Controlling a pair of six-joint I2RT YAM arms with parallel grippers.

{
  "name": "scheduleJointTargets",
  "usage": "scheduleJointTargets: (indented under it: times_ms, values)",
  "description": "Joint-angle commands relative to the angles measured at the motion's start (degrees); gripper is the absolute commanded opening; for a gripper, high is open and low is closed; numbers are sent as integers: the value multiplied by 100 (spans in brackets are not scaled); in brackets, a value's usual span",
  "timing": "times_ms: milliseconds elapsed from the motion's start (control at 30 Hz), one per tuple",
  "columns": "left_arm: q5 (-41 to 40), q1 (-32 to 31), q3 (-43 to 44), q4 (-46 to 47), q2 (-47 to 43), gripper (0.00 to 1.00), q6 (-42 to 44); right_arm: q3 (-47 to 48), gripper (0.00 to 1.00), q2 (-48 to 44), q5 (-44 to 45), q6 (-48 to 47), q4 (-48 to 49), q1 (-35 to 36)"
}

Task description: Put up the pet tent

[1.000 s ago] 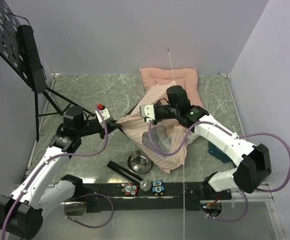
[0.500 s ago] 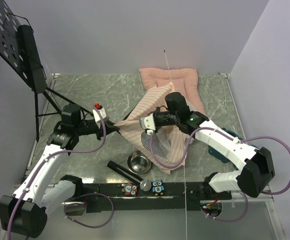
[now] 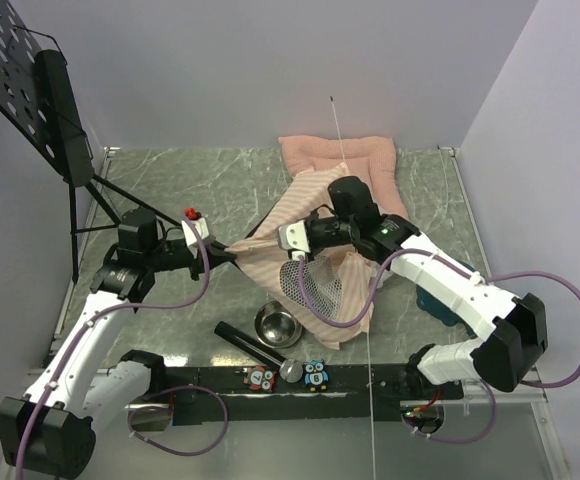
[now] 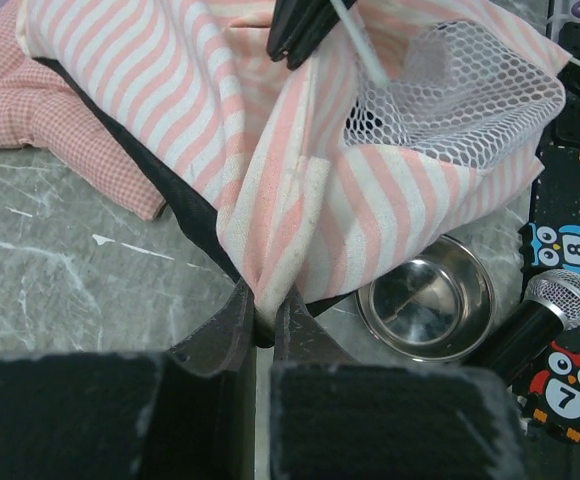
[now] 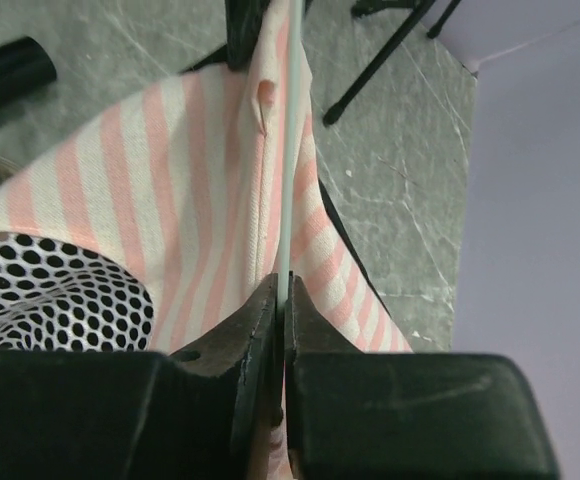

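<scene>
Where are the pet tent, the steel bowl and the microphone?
pet tent (image 4: 170, 90): left wrist view, on the striped fabric panel.
steel bowl (image 3: 278, 324): top view, on the inside of the bowl.
microphone (image 4: 558, 298): left wrist view, on the mesh head.

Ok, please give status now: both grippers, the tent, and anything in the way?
Left gripper shut on pet tent corner. Right gripper shut on white pole. Fabric slack, not raised. Steel bowl and microphone close beside it.
</scene>
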Motion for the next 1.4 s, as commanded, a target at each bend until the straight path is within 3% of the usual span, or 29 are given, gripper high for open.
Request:
scheduleJointTargets:
  times_ms: [0,333,567,1067,1200,1367]
  values:
    - [208,116,432,-106,-125,1,172,388,13,74,234,-118,-500,148]
    - [243,63,652,-396,-258,1,347,1020,40,452,7,452,-526,395]
    - [217,54,626,-343,-240,1,382,1522,39,663,-257,1174,-448,413]
    - [155,54,626,-360,-231,1,312,1759,38,619,-811,1807,-333,703]
    - [15,71,652,-369,-222,1,145,1427,36,427,-803,1334,-614,799]
    - [32,89,608,-290,-231,1,-39,600,36,22,-653,963,-238,1168]
